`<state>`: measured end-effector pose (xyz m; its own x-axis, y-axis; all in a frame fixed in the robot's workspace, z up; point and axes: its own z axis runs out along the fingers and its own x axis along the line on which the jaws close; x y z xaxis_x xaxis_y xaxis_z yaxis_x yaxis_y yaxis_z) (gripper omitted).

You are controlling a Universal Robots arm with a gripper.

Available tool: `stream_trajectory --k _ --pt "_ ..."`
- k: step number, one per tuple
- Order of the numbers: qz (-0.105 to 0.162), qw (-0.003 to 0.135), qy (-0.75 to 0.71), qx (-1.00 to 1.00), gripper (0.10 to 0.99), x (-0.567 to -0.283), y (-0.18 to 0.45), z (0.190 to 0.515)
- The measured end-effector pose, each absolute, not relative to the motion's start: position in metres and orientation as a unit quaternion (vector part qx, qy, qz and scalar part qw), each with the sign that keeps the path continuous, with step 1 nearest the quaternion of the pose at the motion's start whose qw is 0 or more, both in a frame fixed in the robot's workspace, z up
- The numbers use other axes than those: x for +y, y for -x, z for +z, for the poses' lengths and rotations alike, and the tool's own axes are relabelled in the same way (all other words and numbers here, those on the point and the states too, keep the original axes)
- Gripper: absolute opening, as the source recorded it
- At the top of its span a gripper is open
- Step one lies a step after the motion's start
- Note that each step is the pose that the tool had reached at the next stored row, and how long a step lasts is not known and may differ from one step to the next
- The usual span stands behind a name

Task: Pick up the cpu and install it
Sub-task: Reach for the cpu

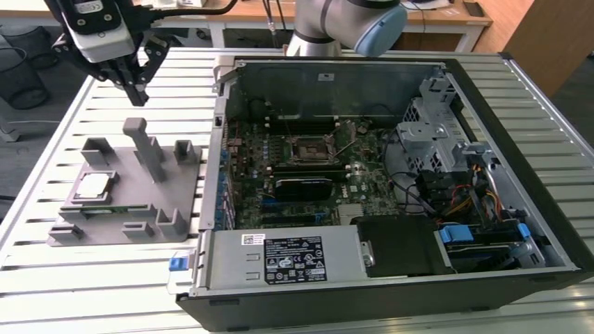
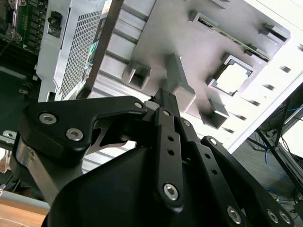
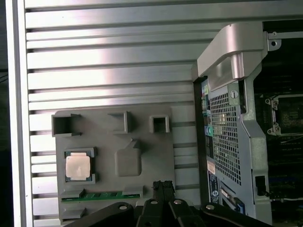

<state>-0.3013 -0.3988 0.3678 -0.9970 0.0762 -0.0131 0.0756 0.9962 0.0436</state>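
The cpu (image 1: 93,185) is a small silvery square chip lying flat in a recess of the grey fixture block (image 1: 139,209), on the exterior view's left. It is also seen in both wrist views (image 3: 78,166) (image 2: 233,78). My gripper (image 1: 138,92) hangs in the air above the far end of the fixture, well clear of the cpu, with its fingers shut together and nothing between them. The closed fingertips (image 3: 163,184) point down near the fixture's edge. The black motherboard socket (image 1: 311,147) sits inside the open computer case.
The open computer case (image 1: 519,139) lies on the slatted metal table (image 1: 65,278), to the exterior view's right of the fixture. A tall post (image 1: 144,146) rises from the fixture. A green memory strip (image 3: 102,195) lies in a fixture slot.
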Motion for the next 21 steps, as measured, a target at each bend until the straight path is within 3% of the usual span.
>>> stream_trajectory --k 21 --pt "0.022 0.007 -0.038 0.999 0.106 -0.399 0.318 0.366"
